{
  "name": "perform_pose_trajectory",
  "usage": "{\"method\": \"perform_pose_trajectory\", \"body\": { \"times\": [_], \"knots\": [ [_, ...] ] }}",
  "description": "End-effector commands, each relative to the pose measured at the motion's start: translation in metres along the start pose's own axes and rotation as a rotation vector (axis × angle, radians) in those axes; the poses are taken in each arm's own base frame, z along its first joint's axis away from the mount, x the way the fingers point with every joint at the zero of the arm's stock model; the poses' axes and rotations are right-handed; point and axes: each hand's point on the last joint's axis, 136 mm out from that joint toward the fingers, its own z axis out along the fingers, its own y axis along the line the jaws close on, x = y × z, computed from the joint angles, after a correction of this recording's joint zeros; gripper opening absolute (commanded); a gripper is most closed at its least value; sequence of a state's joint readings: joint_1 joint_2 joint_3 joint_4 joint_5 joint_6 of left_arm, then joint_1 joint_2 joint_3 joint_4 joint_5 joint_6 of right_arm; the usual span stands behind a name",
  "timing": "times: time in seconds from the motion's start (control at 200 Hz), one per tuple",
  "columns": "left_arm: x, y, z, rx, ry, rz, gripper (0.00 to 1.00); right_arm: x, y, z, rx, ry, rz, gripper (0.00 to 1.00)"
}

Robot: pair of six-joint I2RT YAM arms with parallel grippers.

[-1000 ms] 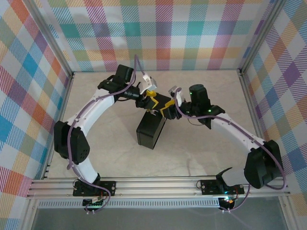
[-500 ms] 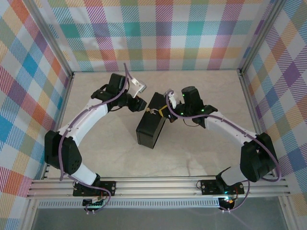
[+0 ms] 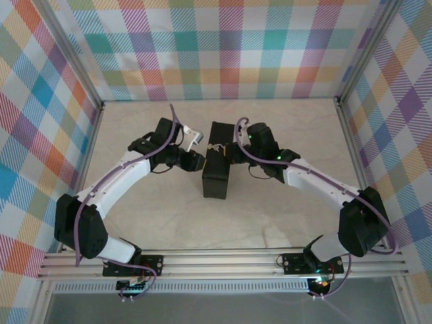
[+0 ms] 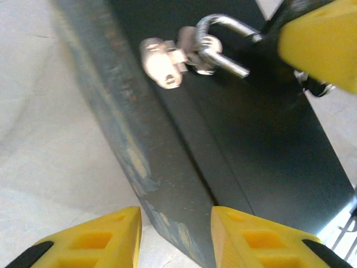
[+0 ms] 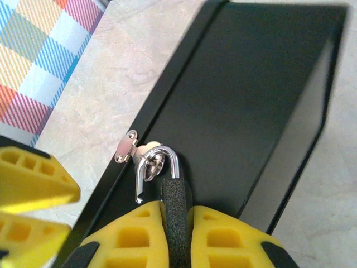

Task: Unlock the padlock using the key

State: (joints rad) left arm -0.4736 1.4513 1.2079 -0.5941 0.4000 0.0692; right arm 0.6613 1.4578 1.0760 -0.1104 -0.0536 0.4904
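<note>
I've got the dark rectangular box (image 3: 217, 172) mid-table, with the left gripper (image 3: 196, 160) just left of it. The right gripper (image 3: 233, 154) is opposite, around the small silvery metal padlock (image 5: 176, 190) on the box's top face.

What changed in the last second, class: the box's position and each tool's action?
The box swung from slanted to nearly straight and slid toward the far wall. The right tool closed on the padlock; the left tool drew back to the box's left side, jaws apart. Unchanged: the box lies flat on the table.
</note>
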Motion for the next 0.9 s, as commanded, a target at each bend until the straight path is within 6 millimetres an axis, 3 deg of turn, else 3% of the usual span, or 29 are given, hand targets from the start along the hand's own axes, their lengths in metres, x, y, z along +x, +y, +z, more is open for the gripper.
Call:
{"method": "perform_pose_trajectory", "body": {
  "times": [0.0,0.12,0.185,0.405,0.565,0.8,0.895],
  "knots": [
    [0.004,-0.025,0.01,0.098,0.016,0.001,0.34,-0.019,0.006,0.008,0.03,-0.083,0.125,0.0],
    [0.005,-0.042,0.017,0.142,0.035,0.059,0.31,-0.016,0.017,0.02,0.038,-0.1,0.203,0.0],
    [0.006,-0.039,0.019,0.117,0.044,0.066,0.3,-0.017,0.023,0.024,0.046,-0.13,0.212,0.0],
    [0.012,-0.038,0.016,0.114,0.058,0.093,0.28,-0.024,0.008,0.034,0.178,-0.216,0.224,0.0],
    [0.014,-0.036,0.017,0.104,0.058,0.083,0.28,-0.031,0.022,0.046,0.195,-0.277,0.157,0.0],
    [0.003,-0.022,-0.007,0.058,-0.005,0.066,0.28,-0.056,0.011,0.027,0.237,-0.381,0.096,0.0],
    [-0.006,-0.007,-0.015,0.031,-0.05,0.009,0.29,-0.069,0.018,0.026,0.116,-0.395,0.08,0.0]
  ]
}}
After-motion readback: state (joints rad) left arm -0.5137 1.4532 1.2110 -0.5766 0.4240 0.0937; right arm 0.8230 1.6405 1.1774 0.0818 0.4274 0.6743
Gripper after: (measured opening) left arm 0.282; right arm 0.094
